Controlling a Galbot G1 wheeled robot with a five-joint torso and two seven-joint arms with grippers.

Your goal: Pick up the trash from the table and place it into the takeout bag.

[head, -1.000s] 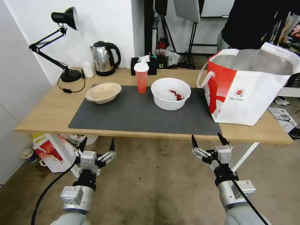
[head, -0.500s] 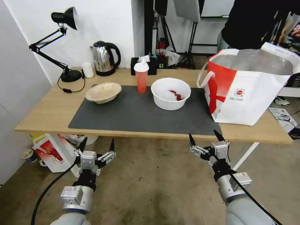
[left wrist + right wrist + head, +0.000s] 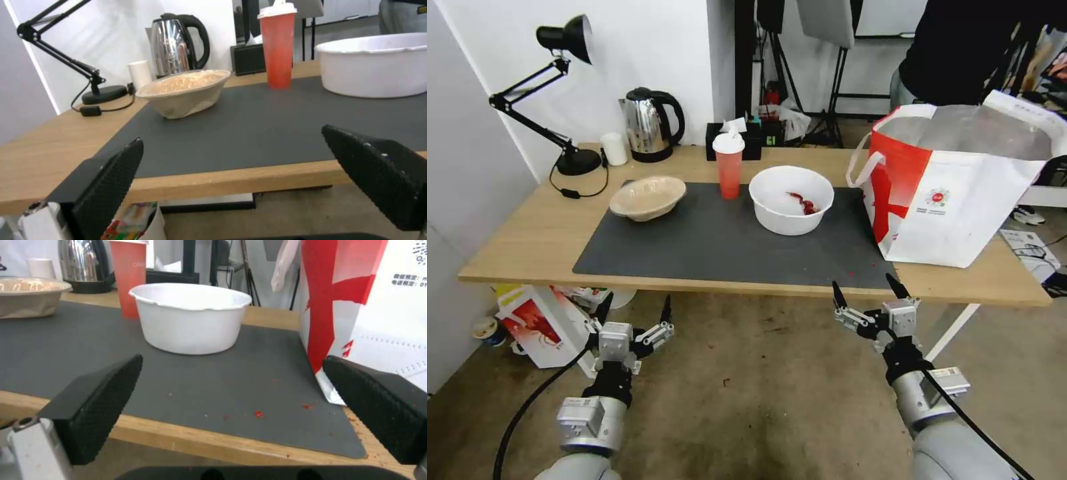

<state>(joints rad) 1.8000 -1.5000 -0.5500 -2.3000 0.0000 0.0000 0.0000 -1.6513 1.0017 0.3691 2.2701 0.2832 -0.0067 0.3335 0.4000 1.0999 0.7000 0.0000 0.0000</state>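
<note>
Three disposables and a takeout bag on the desk

On the light-wood desk (image 3: pixel 527 233) with its dark grey mat (image 3: pixel 720 243), a shallow beige pulp bowl (image 3: pixel 648 197) sits tilted at the mat's left end. A translucent red cup with white lid (image 3: pixel 728 165) stands upright at the mat's far edge, and just right of it is a large white bowl (image 3: pixel 791 199) holding red scraps. The red-and-white takeout bag (image 3: pixel 954 183) stands open at the desk's right end, its silver lining showing.

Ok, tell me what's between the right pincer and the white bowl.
Nothing to lift: in the right wrist view, the table edge and bare grey mat with red crumbs separate the right pincer from the white bowl.
</note>
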